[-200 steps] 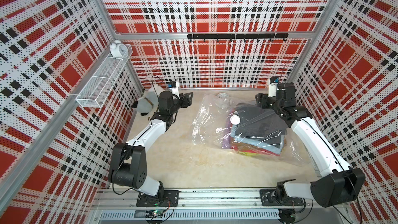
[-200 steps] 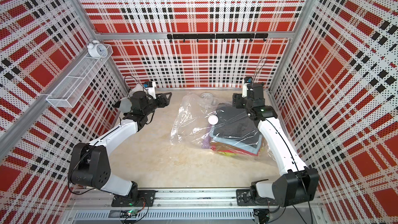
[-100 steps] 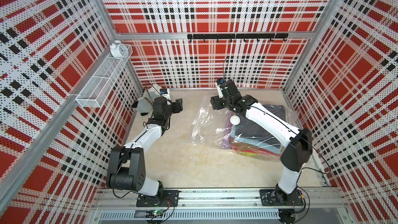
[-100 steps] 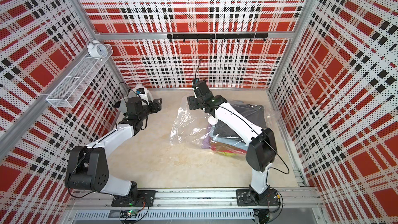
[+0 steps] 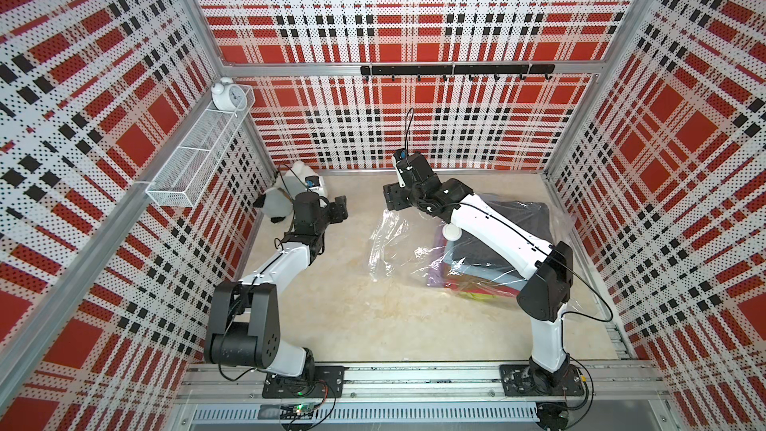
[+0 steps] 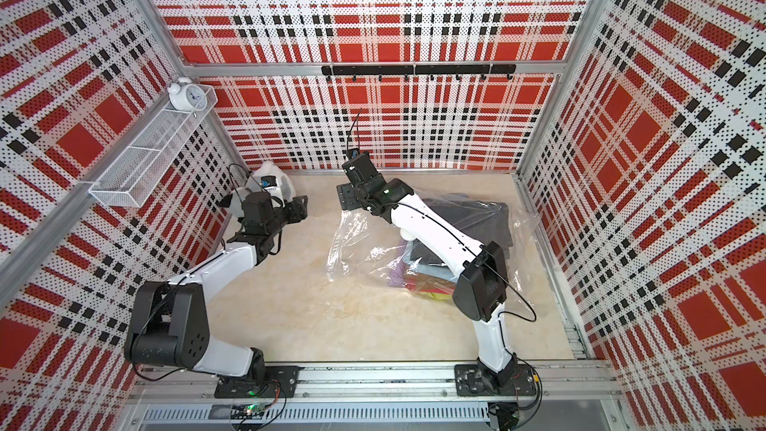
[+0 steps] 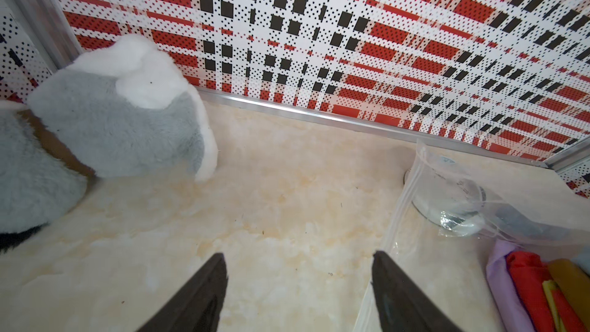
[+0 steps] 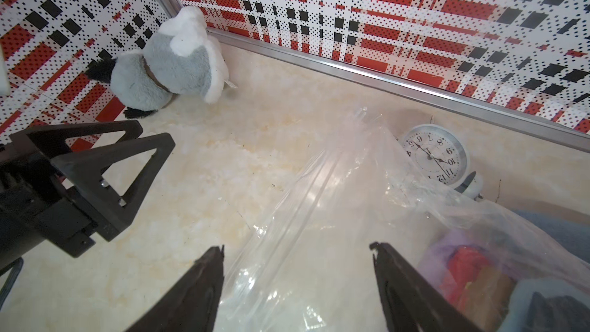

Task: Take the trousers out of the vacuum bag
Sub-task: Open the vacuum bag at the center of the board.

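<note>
The clear vacuum bag (image 5: 393,242) (image 6: 352,242) lies on the right half of the table, its white valve cap (image 5: 452,233) beside my right forearm. Folded trousers (image 5: 516,217) (image 6: 468,217) are stacked inside, charcoal on top, with red, lilac and mustard edges (image 7: 526,282) (image 8: 463,263) showing. My right gripper (image 5: 391,201) (image 6: 346,199) (image 8: 297,247) hovers open over the bag's zip-strip end (image 8: 319,193), with nothing between its fingers. My left gripper (image 5: 342,211) (image 6: 300,207) (image 7: 299,254) is open and empty, just left of the bag's edge (image 7: 402,206).
A grey-white plush toy (image 5: 286,196) (image 7: 111,122) (image 8: 172,62) sits in the back left corner behind my left gripper. A white alarm clock (image 8: 434,154) lies on the table by the back wall, behind the bag. A wire shelf (image 5: 199,159) with another clock (image 5: 228,95) hangs on the left wall.
My right arm has swung from the back right corner across the trousers to the bag's left end. My left gripper has drawn back a little toward the plush toy. Both stayed open.
</note>
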### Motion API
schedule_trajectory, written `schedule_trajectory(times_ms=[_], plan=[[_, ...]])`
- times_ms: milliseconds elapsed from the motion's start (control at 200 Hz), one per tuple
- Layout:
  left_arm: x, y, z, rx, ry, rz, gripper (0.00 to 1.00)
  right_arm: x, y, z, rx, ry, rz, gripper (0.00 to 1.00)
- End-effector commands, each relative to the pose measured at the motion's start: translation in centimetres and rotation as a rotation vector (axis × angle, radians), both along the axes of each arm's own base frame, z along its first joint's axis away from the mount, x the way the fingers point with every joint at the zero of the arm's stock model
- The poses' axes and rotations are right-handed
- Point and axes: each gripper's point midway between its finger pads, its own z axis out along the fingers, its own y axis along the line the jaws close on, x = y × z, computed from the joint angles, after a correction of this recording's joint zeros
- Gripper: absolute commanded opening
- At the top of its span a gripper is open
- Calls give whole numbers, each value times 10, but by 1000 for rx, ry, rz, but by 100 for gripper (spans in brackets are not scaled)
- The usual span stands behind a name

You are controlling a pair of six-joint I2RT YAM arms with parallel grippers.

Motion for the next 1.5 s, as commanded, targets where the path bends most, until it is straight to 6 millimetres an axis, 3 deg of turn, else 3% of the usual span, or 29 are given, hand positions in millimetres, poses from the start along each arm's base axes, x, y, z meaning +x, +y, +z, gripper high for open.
schedule_trajectory(times_ms=[0, 361, 571, 651, 882, 912, 1092, 1308, 1493], plan=[[-1, 6, 1, 12, -22, 6, 74, 1, 4, -20, -39, 35, -20, 78], [-2, 8, 3, 3, -37, 6, 74, 4, 19, -56, -113, 61, -55, 78], [-3, 10, 3, 3, -36, 8, 74, 1, -3, -74, -272, 56, -126, 67], [-3, 9, 3, 1, -38, 7, 74, -3, -16, -78, -339, 54, -154, 56], [-2, 7, 4, -5, -41, -5, 74, -28, -50, -82, -385, 76, -181, 6], [-1, 6, 4, -7, -43, -10, 74, -33, -54, -79, -384, 79, -177, 0], [0, -3, 9, -20, -57, -50, 74, -60, -75, -60, -369, 76, -116, 0], [1, -25, 18, 3, -81, -100, 74, -97, -102, -2, -279, -16, -25, 0], [4, -48, 33, 18, -109, -154, 74, -126, -124, 28, -221, -41, 18, 0]])
